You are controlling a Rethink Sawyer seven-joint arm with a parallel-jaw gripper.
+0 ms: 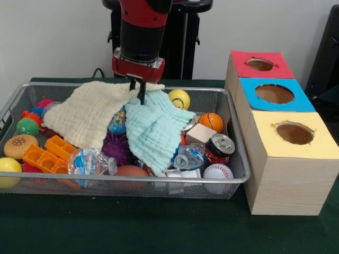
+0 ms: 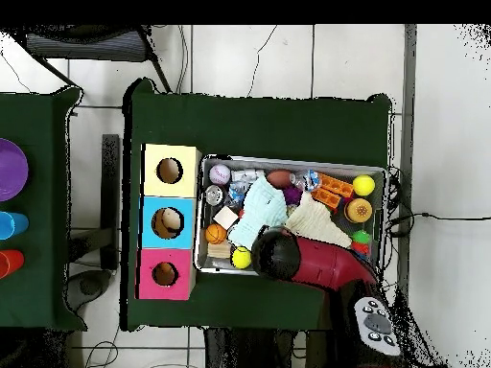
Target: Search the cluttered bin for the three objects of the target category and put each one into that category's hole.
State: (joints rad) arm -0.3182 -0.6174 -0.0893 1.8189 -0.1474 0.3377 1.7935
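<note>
Three boxes [image 1: 286, 143] beside the wire basket [image 1: 10, 108], lids red, blue, yellow, each with a hole. Gripper [image 1: 139, 91] low at the basket's back, thin fingers nipped onto the mint cloth [image 1: 153, 129], touching the cream cloth [image 1: 87, 114]. Can't read the crushed can [image 1: 218, 148]. Target toys hidden.

Dark green table [image 1: 132, 227] carries wire-mesh bin [image 1: 127, 186], beside it three holed boxes [image 1: 288, 174].
</note>
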